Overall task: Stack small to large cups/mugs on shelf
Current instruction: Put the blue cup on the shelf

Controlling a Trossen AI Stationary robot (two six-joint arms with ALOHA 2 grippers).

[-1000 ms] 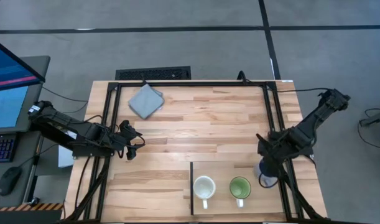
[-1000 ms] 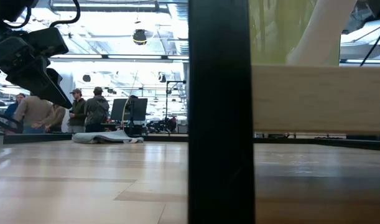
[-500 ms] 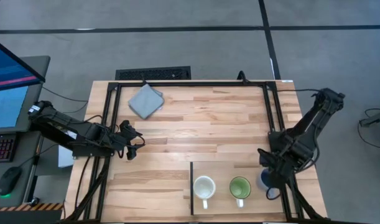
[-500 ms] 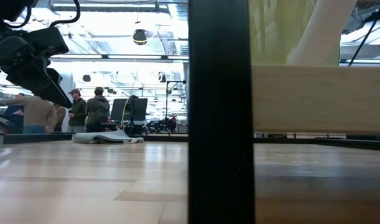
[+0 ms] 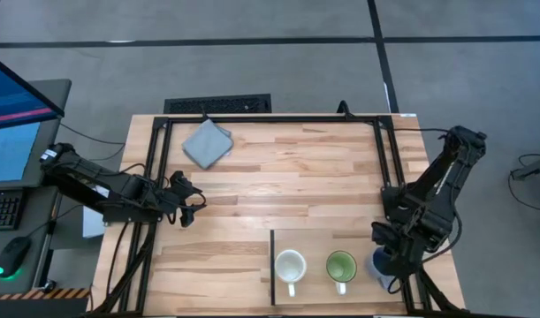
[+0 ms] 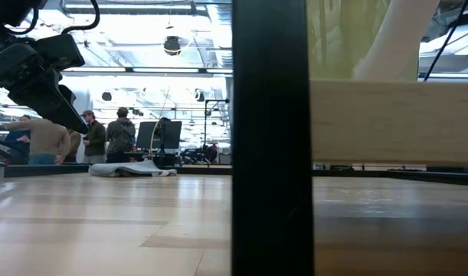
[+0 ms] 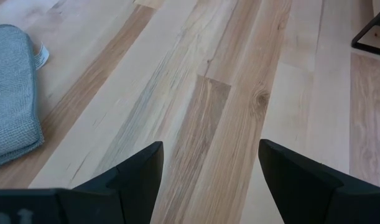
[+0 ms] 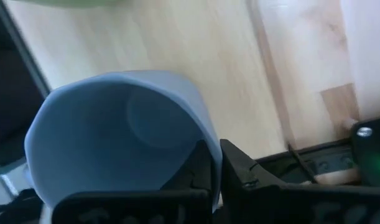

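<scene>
- High view: my right tool [image 5: 386, 265] is at the near right corner of the tabletop [image 5: 278, 177], pinched closed on the rim of the blue-grey mug [image 5: 379, 263]. That mug sits at the right end of the light-wood shelf [image 5: 318, 243], just beside the green mug [image 5: 341, 266]; the cream-white mug [image 5: 290, 265] stands to the green one's left — all three in a row. My left tool [image 5: 188, 200] waits over the tabletop's left edge, well apart from the mugs. A grey folded cloth [image 5: 206, 142] lies near the far left corner.
- Low view: a dark upright post [image 6: 269, 138] fills the middle, with a pale wood panel [image 6: 394, 123] to its right. One of my arms [image 6: 34, 73] hangs at the upper left. People [image 6: 103, 136] stand in the room behind.
- Left wrist view: my left tool's fingers [image 7: 140, 174] stand apart, holding nothing, above bare planks; the cloth [image 7: 12, 93] shows at one side.
- Right wrist view: my right tool's fingers [image 8: 199, 168] clamp the blue-grey mug's [image 8: 115, 137] wall — one inside, one outside.
</scene>
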